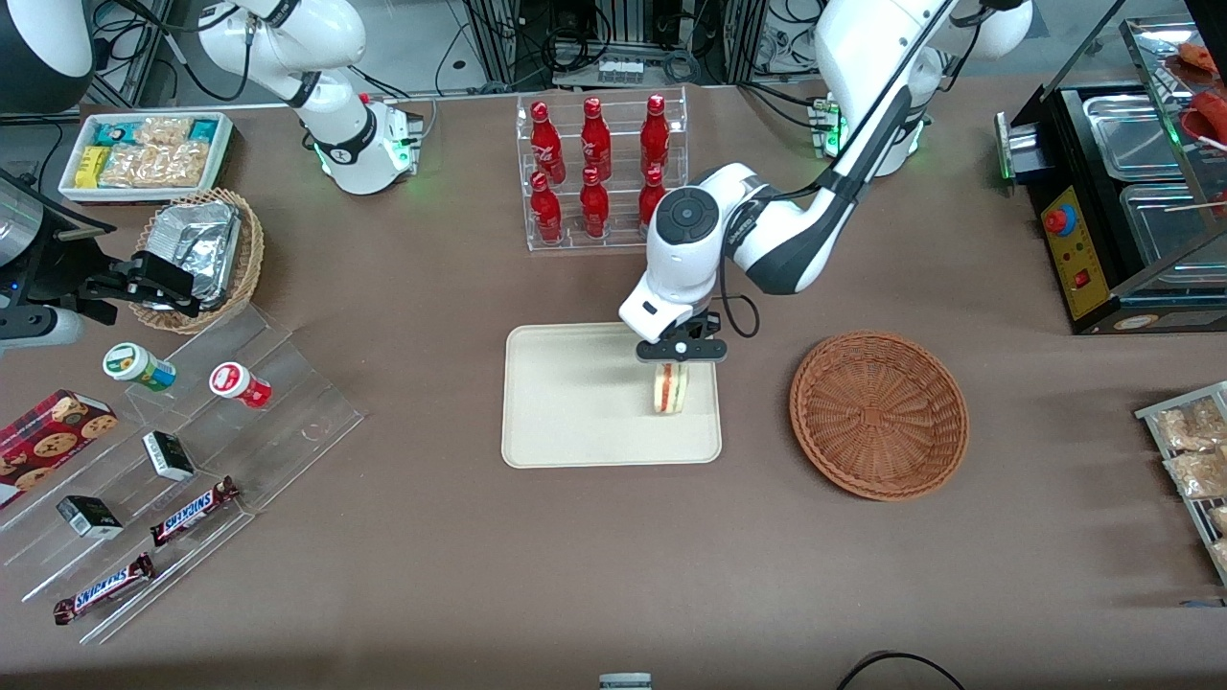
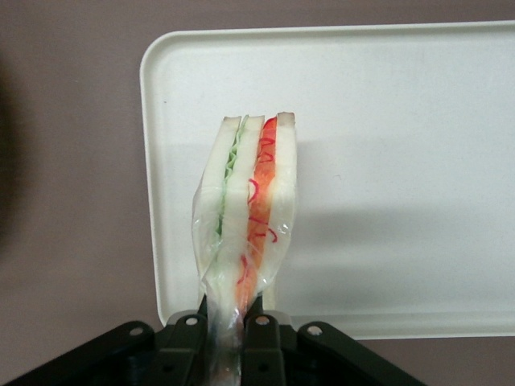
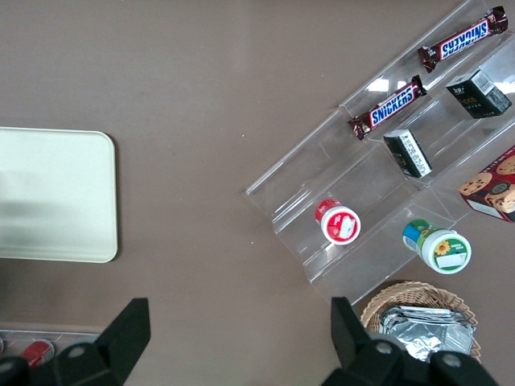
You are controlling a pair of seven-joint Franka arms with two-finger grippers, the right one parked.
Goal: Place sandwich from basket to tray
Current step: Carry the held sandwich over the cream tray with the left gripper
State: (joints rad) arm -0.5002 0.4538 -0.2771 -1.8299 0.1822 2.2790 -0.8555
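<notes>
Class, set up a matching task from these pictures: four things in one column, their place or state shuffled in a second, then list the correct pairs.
Things
1. sandwich
2. basket
3. tray
4. end effector

States
A. holds nothing, beside the tray toward the working arm's end
B. shut on the wrapped wedge, above the tray
C. gripped at one end, hanging over the tray
D. cream, flat on the table, nearer the front camera than the red bottles

Pairs: 1-C, 2-A, 3-D, 4-B

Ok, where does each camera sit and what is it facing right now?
Front: high, looking down on the table; left arm's gripper holds the sandwich over the tray; basket empty.
Left wrist: faces down past its fingers at sandwich and tray.
Right wrist: faces down; its own fingers show.
All share the tray.
</notes>
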